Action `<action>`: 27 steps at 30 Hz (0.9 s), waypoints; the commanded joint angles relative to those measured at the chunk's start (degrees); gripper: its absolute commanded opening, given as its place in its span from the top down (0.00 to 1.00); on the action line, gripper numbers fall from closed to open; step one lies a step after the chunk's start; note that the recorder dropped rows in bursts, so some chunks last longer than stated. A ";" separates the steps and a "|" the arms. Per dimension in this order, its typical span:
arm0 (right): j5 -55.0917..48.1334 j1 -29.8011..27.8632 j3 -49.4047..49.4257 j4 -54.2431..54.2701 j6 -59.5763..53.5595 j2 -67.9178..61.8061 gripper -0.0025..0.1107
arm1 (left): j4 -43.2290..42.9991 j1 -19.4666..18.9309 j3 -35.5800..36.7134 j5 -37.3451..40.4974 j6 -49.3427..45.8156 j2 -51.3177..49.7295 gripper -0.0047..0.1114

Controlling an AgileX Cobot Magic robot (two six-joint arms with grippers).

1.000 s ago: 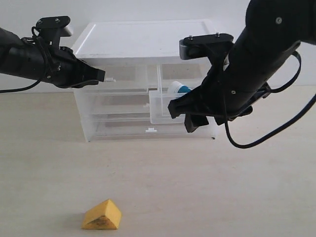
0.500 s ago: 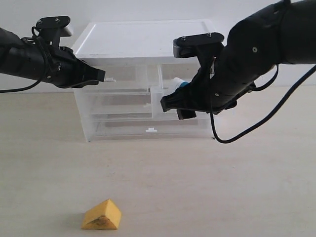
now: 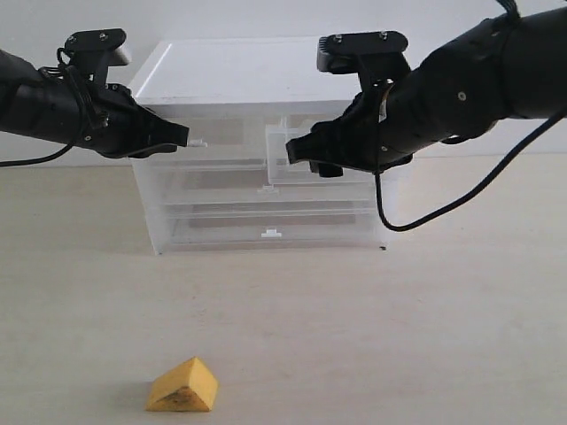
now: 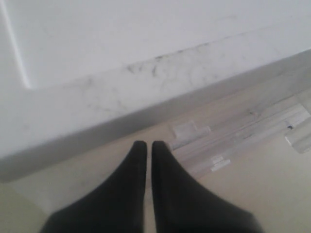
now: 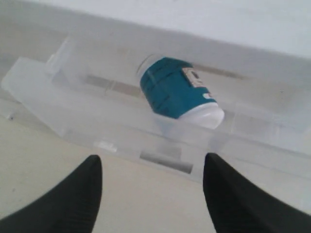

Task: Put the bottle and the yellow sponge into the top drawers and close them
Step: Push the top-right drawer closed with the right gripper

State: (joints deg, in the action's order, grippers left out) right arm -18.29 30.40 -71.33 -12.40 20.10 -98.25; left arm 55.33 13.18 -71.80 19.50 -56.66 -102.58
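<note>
Drawers (image 3: pixel 221 146): clear translucent plastic, glossy; cabinet top (image 3: pixel 257 71) white, smooth, faintly scuffed. Bottle (image 5: pixel 177 94): white plastic, teal label (image 5: pixel 163 87) with slight sheen. Sponge (image 3: pixel 183 386): yellow, matt, rough; table (image 3: pixel 399 336): pale wood grain, matt.

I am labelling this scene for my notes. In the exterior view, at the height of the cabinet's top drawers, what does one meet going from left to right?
In order: left end effector → left top drawer → right end effector.

Your left arm (image 3: pixel 49 111) and right arm (image 3: pixel 483 84) are wearing matte black shells, screw-dotted camera brackets (image 3: pixel 363 44) riding the wrists, thin black cables (image 3: pixel 461 202) dangling, the left hand (image 4: pixel 146 144) tapering into smooth black fingers (image 4: pixel 177 194).
</note>
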 commanded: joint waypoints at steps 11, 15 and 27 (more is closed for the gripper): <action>14.23 -1.89 -0.22 0.11 1.00 -5.40 0.49 | 0.07 0.05 0.16 0.47 -0.39 -0.10 0.93; 15.07 -1.89 -1.34 0.17 1.11 -5.82 0.49 | 0.07 0.05 0.16 0.47 -0.39 -0.10 0.93; 5.30 -1.89 -5.58 -1.40 1.00 -5.68 0.49 | 0.07 0.05 0.16 0.47 -0.39 -0.10 0.93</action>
State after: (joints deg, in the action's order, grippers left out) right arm -12.24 28.72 -76.03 -12.03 21.54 -104.57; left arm 55.33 13.18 -71.80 19.50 -56.66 -102.58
